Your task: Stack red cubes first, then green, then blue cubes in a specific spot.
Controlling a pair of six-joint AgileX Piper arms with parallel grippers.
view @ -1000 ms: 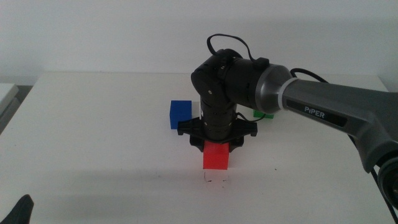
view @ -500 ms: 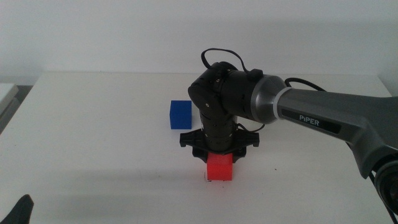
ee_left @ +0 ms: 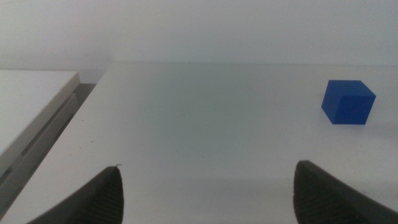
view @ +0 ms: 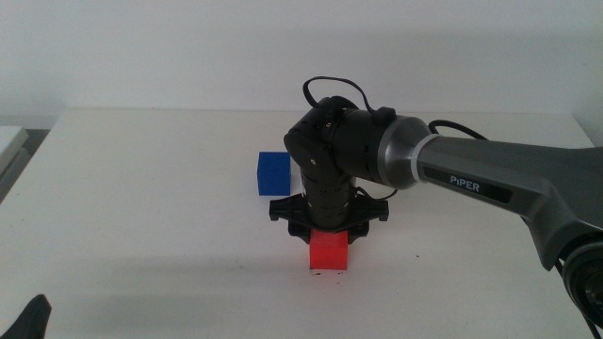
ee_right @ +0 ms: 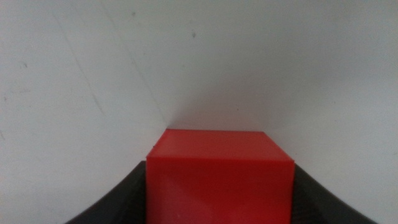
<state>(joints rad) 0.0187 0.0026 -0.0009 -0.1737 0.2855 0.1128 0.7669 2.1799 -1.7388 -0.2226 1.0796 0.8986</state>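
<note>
Red cube clamped low over the table, between the right jaws

Right gripper (view: 329, 247) pointed straight down near table centre, jaws pinching the red cube (view: 330, 253) on two opposite sides; in the right wrist view, cube (ee_right: 219, 175) filled the gap between both dark jaws, white table (ee_right: 199, 62) just beyond its far face. Cube's underside at or just above the tabletop (view: 141, 207); contact not clear. Faint dark marks of the spot (view: 320, 274) glimpsed at the cube's lower edge. Blue cube (view: 273, 172) resting on the table behind and to the side of those jaws, apart from them. Green cube not seen, hidden by the arm. Left gripper (ee_left: 205, 194) parked at the near table corner, jaws spread wide with nothing between; blue cube (ee_left: 348, 102) far ahead of them
</note>
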